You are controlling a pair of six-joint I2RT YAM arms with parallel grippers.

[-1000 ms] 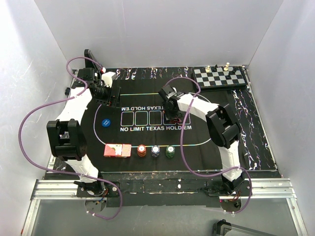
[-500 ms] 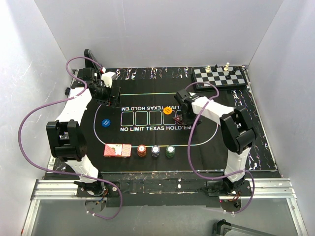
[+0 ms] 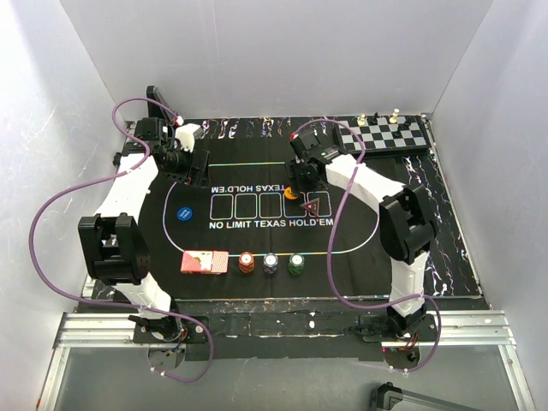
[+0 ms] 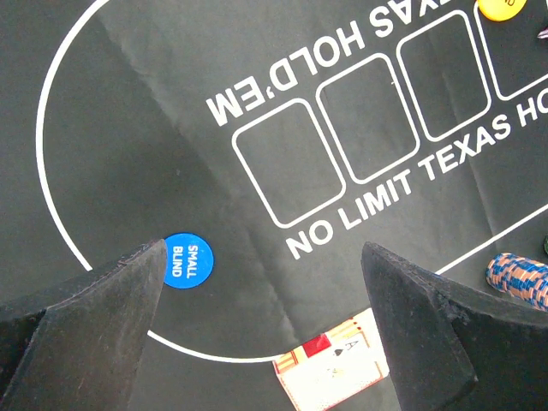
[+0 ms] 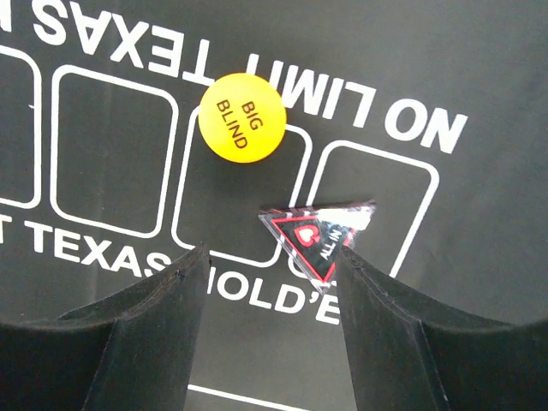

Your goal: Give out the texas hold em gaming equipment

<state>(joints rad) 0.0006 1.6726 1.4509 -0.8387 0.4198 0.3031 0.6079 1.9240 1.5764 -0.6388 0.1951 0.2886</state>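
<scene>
Mat (image 3: 368, 248), black felt, printed; chessboard (image 3: 381, 133) at its far right corner. Left gripper (image 4: 264, 250) hangs over the mat's left end, jaws wide apart, empty. Right gripper (image 5: 272, 257) hangs over the printed boxes, jaws parted, empty. Card deck (image 3: 205, 262) lies near the front edge, with three chip stacks (image 3: 271, 263) in a row to its right. Blue disc (image 3: 183, 214) sits by the left arc. Yellow disc (image 3: 292, 193) and triangular marker (image 3: 312, 206) lie near each other on the boxes, not touching.

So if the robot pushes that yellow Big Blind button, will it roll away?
Probably not. The yellow BIG BLIND disc lies flat on the mat, so it should slide, not roll. It looks thin and smooth, so likely light and hard to pinch.
</scene>
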